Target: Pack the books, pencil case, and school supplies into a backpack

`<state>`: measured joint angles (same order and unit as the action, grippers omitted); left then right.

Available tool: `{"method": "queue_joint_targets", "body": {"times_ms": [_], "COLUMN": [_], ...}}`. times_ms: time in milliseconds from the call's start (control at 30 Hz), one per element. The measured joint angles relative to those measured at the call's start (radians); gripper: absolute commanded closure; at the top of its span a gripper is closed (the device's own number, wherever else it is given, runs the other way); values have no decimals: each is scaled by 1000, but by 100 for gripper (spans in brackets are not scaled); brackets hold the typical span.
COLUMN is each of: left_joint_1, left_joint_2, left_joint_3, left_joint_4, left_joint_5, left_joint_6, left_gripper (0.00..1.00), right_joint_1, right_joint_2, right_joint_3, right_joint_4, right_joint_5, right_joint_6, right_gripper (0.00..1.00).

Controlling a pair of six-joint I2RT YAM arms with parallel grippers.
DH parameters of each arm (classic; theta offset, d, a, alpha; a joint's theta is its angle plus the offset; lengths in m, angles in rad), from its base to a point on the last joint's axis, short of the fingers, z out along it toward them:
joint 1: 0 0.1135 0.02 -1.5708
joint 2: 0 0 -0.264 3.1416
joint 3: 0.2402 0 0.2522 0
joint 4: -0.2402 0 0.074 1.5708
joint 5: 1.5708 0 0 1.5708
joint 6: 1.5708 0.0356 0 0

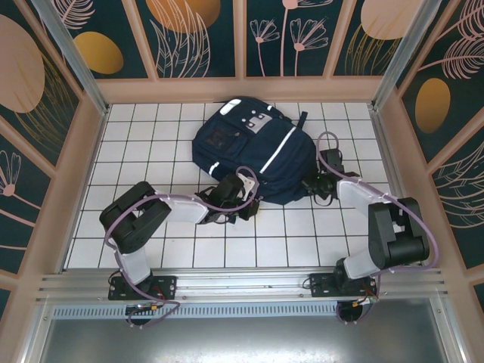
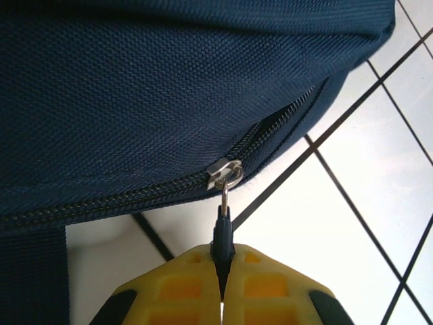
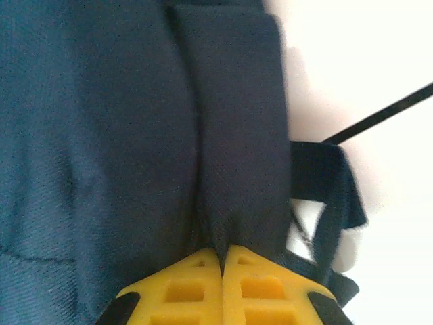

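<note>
The left end effector (image 2: 221, 263) is clenched on the dark pull tab (image 2: 222, 229) of the metal zipper slider (image 2: 224, 172). We see the large navy blue fabric backpack (image 2: 169, 88) directly ahead, its zipper line running crosswise to that end effector. The right end effector (image 3: 222, 256) pinches a fabric fold (image 3: 233, 169) of the backpack, which lies on the white tiled tabletop (image 2: 365, 223).

A robot lab cell.
You see a white tiled table (image 1: 151, 144) walled by leaf-print panels (image 1: 193, 38), with a left arm (image 1: 136, 223) and right arm (image 1: 393, 234) bolted to an aluminium rail (image 1: 242, 281).
</note>
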<state>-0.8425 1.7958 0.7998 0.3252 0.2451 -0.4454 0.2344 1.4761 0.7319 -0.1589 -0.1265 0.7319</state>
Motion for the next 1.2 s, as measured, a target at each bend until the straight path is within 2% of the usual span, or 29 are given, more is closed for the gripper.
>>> {"method": "queue_joint_targets", "body": {"times_ms": [300,333,400,500,567,700,867,1033,1200], "left_joint_1": [22,27,44,79,98,105,112,124,124], "left_joint_2": [-241,-276,-349,-444,-475,-481,-481,-491,-500], "left_joint_3": [-161,-187,-239,-301,-320,-329,-347,-371,-383], "left_joint_4": [-110,-121,-135,-152,-154,-148,-137,-119,-105], "left_joint_5": [-157,-174,-203,-219,-221,-220,-212,-201,-201], "left_joint_6": [-28,-35,-51,-72,-81,-90,-101,-109,-117], "left_gripper": [100,100,100,100,100,100,100,100,100], "right_joint_1": [324,356,409,443,445,444,422,267,141], "right_joint_2": [62,82,131,174,172,140,98,41,109], "right_joint_3": [13,31,82,147,166,179,194,251,400], "right_joint_4": [89,94,89,80,74,35,3,-7,-37], "right_joint_5": [-39,-51,-75,-123,-149,-189,-244,-338,-275], "right_joint_6": [149,160,166,153,125,22,-81,-171,-174], "right_gripper": [99,91,67,44,35,25,19,18,25]}}
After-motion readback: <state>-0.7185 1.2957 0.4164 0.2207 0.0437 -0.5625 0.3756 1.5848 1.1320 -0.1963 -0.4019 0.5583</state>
